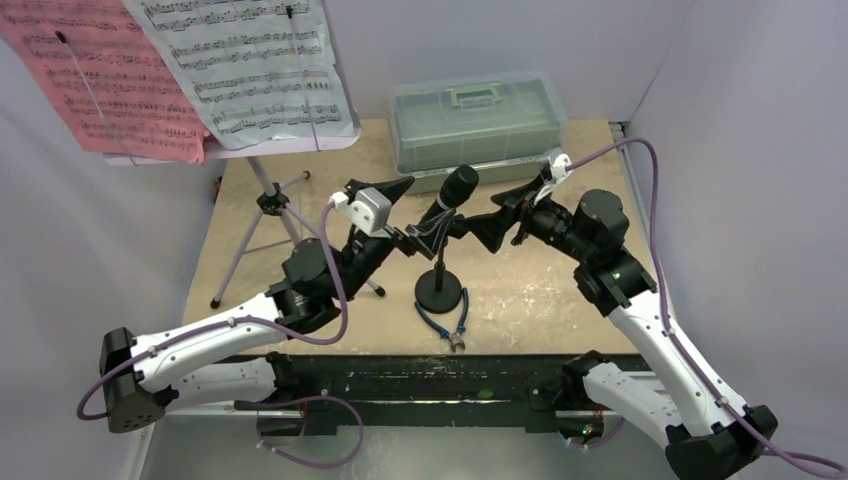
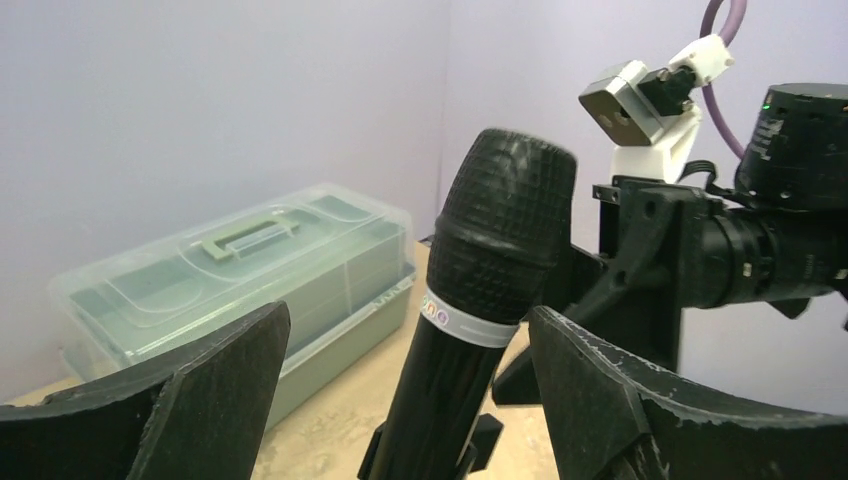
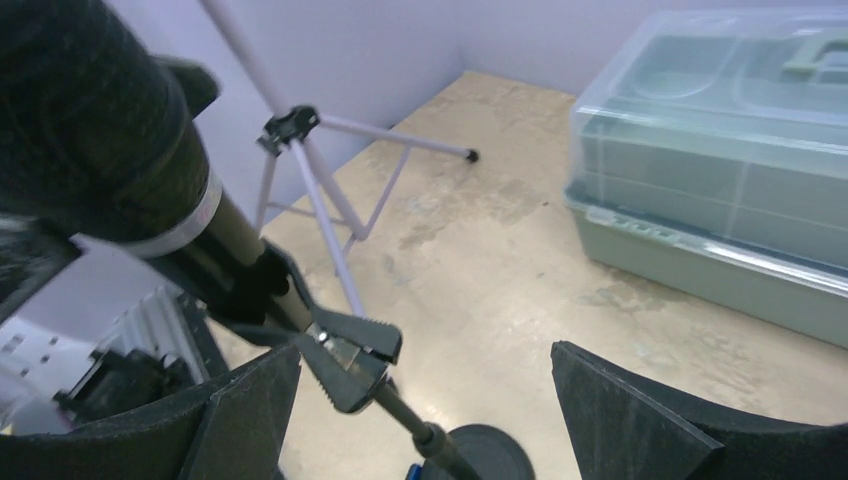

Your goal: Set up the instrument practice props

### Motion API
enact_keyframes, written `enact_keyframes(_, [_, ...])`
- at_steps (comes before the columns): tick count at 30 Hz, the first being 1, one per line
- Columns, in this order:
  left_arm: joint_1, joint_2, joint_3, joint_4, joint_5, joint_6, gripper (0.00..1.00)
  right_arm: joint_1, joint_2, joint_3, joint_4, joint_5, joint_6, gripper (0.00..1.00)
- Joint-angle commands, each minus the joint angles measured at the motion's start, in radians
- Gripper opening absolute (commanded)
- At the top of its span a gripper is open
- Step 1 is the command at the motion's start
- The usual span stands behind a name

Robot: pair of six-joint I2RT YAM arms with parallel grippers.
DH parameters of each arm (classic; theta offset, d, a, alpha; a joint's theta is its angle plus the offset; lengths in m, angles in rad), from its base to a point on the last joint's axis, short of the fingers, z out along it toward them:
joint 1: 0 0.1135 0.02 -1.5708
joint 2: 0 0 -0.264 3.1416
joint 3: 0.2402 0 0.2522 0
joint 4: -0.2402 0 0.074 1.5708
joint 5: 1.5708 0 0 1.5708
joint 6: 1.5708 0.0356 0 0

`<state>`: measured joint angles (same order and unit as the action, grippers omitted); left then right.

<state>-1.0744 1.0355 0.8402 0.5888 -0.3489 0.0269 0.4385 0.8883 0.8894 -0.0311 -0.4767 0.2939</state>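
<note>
The black microphone sits tilted in the clip of the black round-based stand at mid-table. My left gripper is open. In the left wrist view its fingers flank the microphone with a gap on each side. My right gripper is open on the other side of the microphone. In the right wrist view the stand's clip and rod lie between the right gripper's fingers, untouched. The lilac music stand at the back left carries a pink sheet and a white sheet.
A translucent green lidded toolbox stands at the back of the table, just behind both grippers. Blue-handled pliers lie next to the stand's round base at the table's front. A tripod leg reaches toward the microphone stand.
</note>
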Motion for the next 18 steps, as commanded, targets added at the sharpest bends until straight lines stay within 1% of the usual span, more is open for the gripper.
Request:
enact_keyframes(1, [-0.001,-0.099,0.108,-0.213,0.068,-0.130,0.89,-0.001,-0.055,0.113,-0.161,0.204,-0.019,0.99])
enact_keyframes(4, [-0.001,-0.161,0.178,-0.398,0.066,-0.177,0.89,-0.001,-0.093,0.180,-0.283,0.368,-0.013,0.99])
enact_keyframes(7, [-0.001,-0.231,0.233,-0.527,0.038,-0.207,0.89,-0.001,-0.131,0.257,-0.373,0.539,0.008,0.99])
enact_keyframes(8, [-0.001,-0.255,0.249,-0.567,0.030,-0.210,0.89,0.000,-0.147,0.285,-0.402,0.572,0.010,0.99])
enact_keyframes(11, [-0.001,-0.320,0.297,-0.646,0.007,-0.221,0.89,-0.001,-0.179,0.374,-0.470,0.664,-0.002,0.99])
enact_keyframes(14, [-0.001,-0.370,0.345,-0.685,0.007,-0.225,0.89,0.000,-0.208,0.462,-0.520,0.770,-0.016,0.99])
enact_keyframes(18, [-0.001,-0.417,0.415,-0.727,0.029,-0.220,0.89,0.000,-0.246,0.561,-0.530,0.890,-0.058,0.99])
